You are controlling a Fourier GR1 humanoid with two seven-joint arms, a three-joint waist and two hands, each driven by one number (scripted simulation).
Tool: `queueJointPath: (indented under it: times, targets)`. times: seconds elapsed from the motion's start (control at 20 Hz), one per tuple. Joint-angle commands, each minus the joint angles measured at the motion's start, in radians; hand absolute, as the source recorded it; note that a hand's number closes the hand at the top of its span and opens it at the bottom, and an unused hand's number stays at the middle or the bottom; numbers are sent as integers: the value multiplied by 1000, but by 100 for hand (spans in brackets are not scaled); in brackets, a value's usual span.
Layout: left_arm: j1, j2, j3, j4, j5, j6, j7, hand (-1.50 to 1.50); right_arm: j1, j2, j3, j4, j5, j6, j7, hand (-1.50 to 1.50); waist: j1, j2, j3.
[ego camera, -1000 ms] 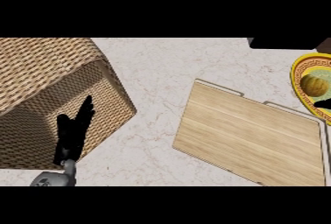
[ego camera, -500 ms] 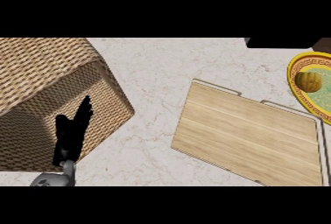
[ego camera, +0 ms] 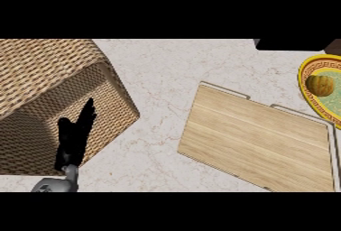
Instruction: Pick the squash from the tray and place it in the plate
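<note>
Squash sits on the plate at far right, off the bare tray, so with your left hand resting flat-fingered by the basket and the right out of view, just leave it alone.

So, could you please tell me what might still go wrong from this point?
1. The squash lies on the plate at the view's right edge, and the plate runs out of view there, so whether it might roll off cannot be checked.
2. The left hand rests open in front of the wicker basket; a careless move might brush the basket.
3. The right hand is out of view, so its position is unknown.
</note>
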Motion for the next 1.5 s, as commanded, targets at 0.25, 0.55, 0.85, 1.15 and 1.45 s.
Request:
queueJointPath:
  times: [0.25,0.55,0.85,1.15,1.45]
  targets:
    - [-31,-26,25,41,-9,-10,-39,0,47,19,28,14,1,-34,-82,-150,2,2,0]
    - [27,1,36,1,-6,-40,-25,0,19,26,47,24,10,-138,-14,-150,7,1,0]
    - [-38,7,56,36,0,-67,7,0,53,15,58,44,17,-144,-54,-150,9,5,1]
    - [13,-58,0,7,-55,-13,-16,0,73,-10,56,57,14,-182,-40,-150,11,6,2]
    - [16,-52,17,-10,-41,-33,-9,0,104,-31,44,69,-3,-176,-51,-150,15,6,3]
